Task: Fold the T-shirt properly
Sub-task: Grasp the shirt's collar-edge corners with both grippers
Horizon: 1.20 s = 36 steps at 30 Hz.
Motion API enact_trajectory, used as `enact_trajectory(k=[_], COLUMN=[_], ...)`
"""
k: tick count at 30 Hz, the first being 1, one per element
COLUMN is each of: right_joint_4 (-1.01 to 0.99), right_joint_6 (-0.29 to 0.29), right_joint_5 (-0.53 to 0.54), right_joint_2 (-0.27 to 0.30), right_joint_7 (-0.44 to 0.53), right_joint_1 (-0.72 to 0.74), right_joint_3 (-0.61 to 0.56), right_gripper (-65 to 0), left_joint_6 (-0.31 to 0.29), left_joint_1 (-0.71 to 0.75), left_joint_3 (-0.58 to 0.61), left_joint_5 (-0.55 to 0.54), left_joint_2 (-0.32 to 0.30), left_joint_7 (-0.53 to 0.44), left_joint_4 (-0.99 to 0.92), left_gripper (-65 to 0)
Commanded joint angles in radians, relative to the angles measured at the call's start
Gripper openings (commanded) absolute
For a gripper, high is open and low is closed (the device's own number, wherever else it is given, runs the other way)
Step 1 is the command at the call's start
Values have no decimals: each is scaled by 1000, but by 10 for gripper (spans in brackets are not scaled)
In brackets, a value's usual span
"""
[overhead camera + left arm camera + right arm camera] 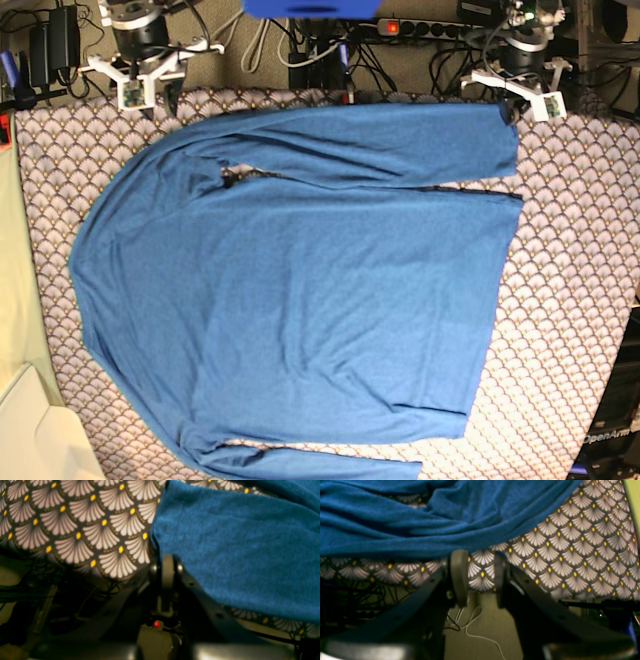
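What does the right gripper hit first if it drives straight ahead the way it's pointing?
Probably the scallop-patterned cloth: it fills the gap ahead of the right gripper, whose jaws stand apart. The T-shirt hem lies just beyond, slightly to one side. Depth is unclear from the wrist view.

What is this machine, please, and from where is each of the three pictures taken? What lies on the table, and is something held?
It is a robot with two arms. One picture looks down from above; the other two come from cameras on the wrists. A blue T-shirt lies flat on a patterned cloth. The left gripper is shut at the T-shirt's edge; whether it pinches the fabric I cannot tell. The right gripper is open and holds nothing, just short of the T-shirt.
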Motion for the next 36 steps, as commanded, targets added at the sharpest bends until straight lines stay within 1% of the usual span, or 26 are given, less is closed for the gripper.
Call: enact_trajectory(k=[1,3,6,8,11,13,16,18,21,25,36], right_joint_4=[15,14,14,1,-22,-28,-28,-28,-49,-95,-193], right_joint_6=[31,85,131,136,136,137,137,137,137,137,134], right_joint_5=[-3,-3,-3,-3,-3,-3,-3,-3,-3,-3,-3], right_joint_2=[3,3,2,2,3,6,26,31,32,32,32], right_joint_7=[21,12,-72,-137,-209,-240,-272,-292,-290,-290,-289], right_joint_1=[4,32,87,138,204,231,257,270,271,279,299], right_joint_3=[-6,-1,-3,-3,0,0,2,4,4,5,5], right_gripper=[-456,-456,-456,-456,-458,-458,-455,-437,-403,-382,-377], left_joint_6=[-7,-7,-7,-7,-7,-7,-7,-7,-7,-6,-6], left_joint_1=[12,12,12,13,13,13,13,13,13,13,13], left_joint_3=[-1,-1,-1,-1,-1,-1,-1,-1,-1,-1,-1], left_joint_5=[-5,-5,-5,-5,-5,-5,-5,-5,-5,-5,-5], left_joint_2=[-8,-8,-8,-8,-8,-8,-8,-8,-8,-8,-8], left_joint_7=[23,23,23,23,23,23,23,23,23,23,23], left_joint_4=[10,13,13,15,15,15,15,15,15,15,16], left_gripper=[-645,-645,-645,-645,-645,-645,-645,-645,-645,-645,-645])
